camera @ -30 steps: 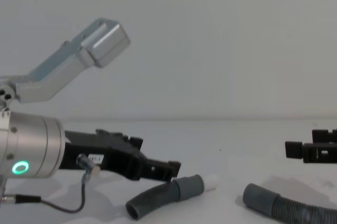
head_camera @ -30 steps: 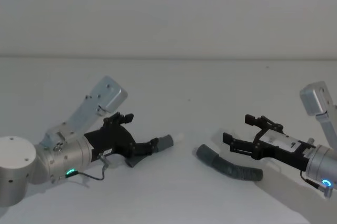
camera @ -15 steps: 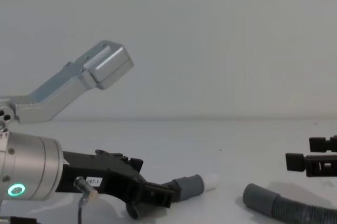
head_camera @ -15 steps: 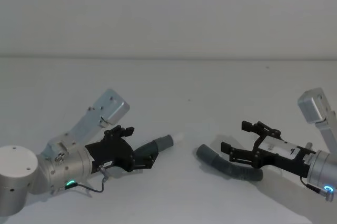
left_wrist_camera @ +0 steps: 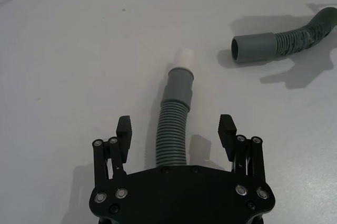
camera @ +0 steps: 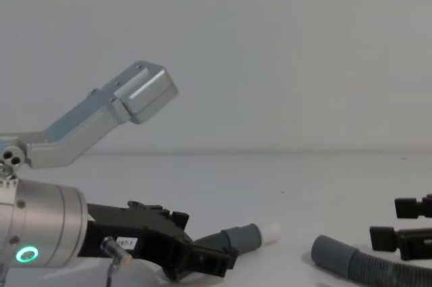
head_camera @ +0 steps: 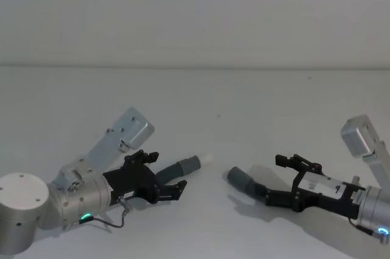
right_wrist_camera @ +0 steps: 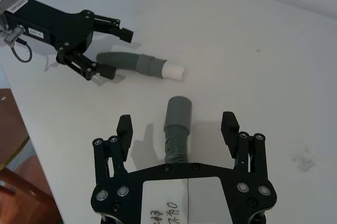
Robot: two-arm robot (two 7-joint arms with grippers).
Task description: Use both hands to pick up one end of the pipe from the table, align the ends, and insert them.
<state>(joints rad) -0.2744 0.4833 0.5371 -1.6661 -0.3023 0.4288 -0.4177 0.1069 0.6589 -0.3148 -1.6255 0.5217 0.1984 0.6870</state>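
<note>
White table (head_camera: 244,100): our left gripper (left_wrist_camera: 175,125) and right gripper (right_wrist_camera: 177,123) spread astride pipe (left_wrist_camera: 172,153), nothing gripped; white-tipped end (left_wrist_camera: 179,84), plain end (left_wrist_camera: 254,48) apart; lift, align, insert remain.

The head view looks down on the table (head_camera: 244,100); the chest view sits lower, looking across it almost level. The wrist views look closely past the left gripper (left_wrist_camera: 175,126) and right gripper (right_wrist_camera: 177,124), and all four share the white-tipped cuff (head_camera: 194,163) and plain-mouthed cuff (head_camera: 237,177).
</note>
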